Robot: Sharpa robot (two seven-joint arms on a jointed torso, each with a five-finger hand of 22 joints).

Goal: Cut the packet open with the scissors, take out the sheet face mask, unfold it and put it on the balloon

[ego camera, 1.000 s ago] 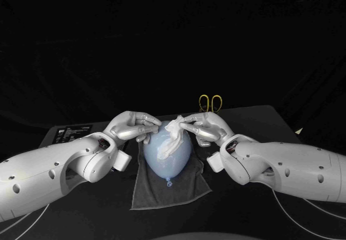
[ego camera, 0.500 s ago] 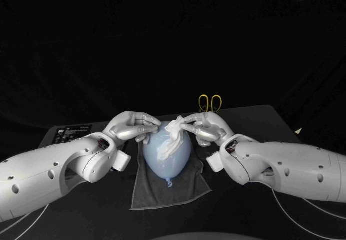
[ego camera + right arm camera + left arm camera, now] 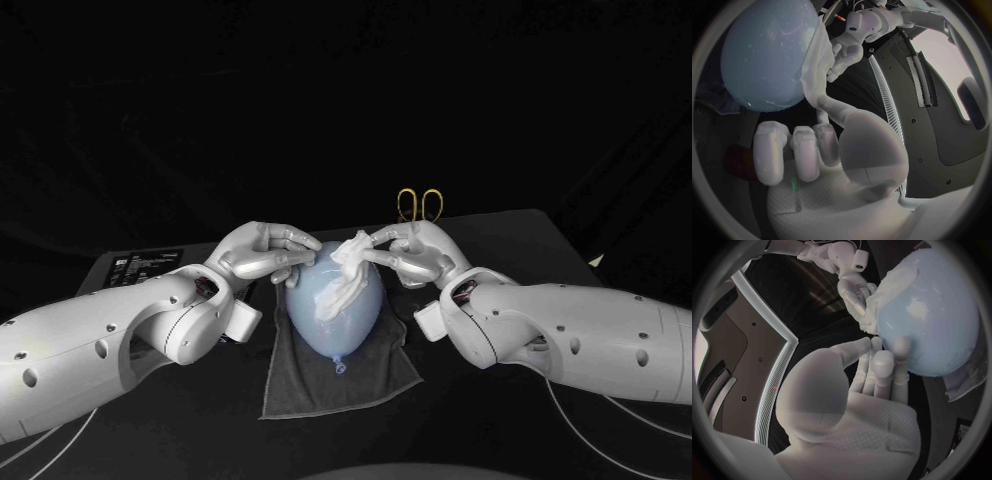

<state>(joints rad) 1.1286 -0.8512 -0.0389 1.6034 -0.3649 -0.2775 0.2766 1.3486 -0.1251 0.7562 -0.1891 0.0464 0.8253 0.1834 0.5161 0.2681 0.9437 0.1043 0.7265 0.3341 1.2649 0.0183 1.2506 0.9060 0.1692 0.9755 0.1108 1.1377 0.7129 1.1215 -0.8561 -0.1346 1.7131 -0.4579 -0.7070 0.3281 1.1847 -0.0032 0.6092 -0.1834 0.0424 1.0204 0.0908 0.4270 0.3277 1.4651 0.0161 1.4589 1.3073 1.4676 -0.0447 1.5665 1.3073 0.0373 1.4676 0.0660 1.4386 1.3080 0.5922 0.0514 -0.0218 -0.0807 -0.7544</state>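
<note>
A pale blue balloon (image 3: pixel 335 310) lies on a dark grey towel (image 3: pixel 346 380) in the head view. A crumpled white sheet mask (image 3: pixel 343 275) drapes over its far end. My left hand (image 3: pixel 267 250) is at the balloon's left. Its thumb and fingertips (image 3: pixel 877 351) are part open, clear of the mask, against the balloon (image 3: pixel 932 315). My right hand (image 3: pixel 408 250) pinches the mask's right side. In the right wrist view its thumb (image 3: pixel 826 107) presses on the mask strip (image 3: pixel 817 65) beside the balloon (image 3: pixel 767 55). Yellow-handled scissors (image 3: pixel 420 205) lie behind the right hand.
A dark flat panel with white print (image 3: pixel 142 264) lies at the table's left, behind my left arm. The towel's near edge hangs toward the table's front. Both forearms flank the balloon closely.
</note>
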